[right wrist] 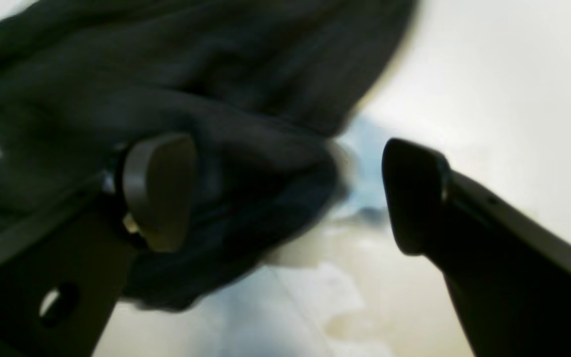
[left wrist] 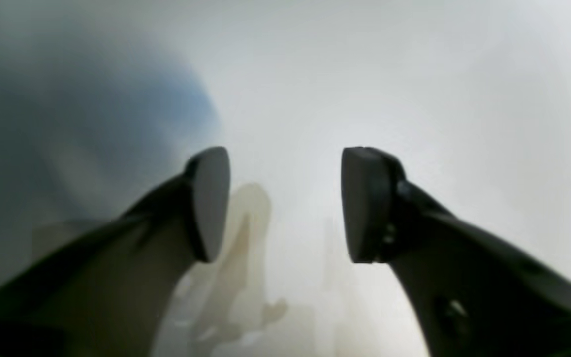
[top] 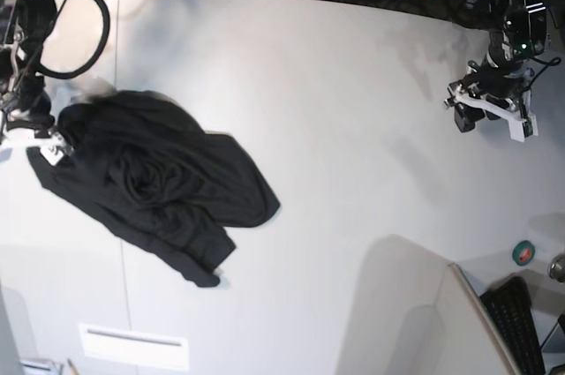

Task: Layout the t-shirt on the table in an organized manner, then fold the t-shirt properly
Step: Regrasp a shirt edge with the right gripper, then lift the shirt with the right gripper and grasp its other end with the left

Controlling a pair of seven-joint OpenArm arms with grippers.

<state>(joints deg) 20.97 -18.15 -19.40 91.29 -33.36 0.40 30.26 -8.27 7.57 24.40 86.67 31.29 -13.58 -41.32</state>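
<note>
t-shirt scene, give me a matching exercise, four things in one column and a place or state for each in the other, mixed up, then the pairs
Things:
1. t-shirt
2. left gripper
3. right gripper
4. keyboard

Places or states:
A. open over bare table
B. crumpled in a black heap
C. at the base view's lower right corner
D. open beside dark cloth

Pairs: 1-B, 2-A, 3-D, 4-C

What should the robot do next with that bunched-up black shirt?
Probably lower the right claw and pinch an edge of the shirt. The shirt lies crumpled in a heap on the table, both claws are open and hold nothing, and the left claw is far from it.
</note>
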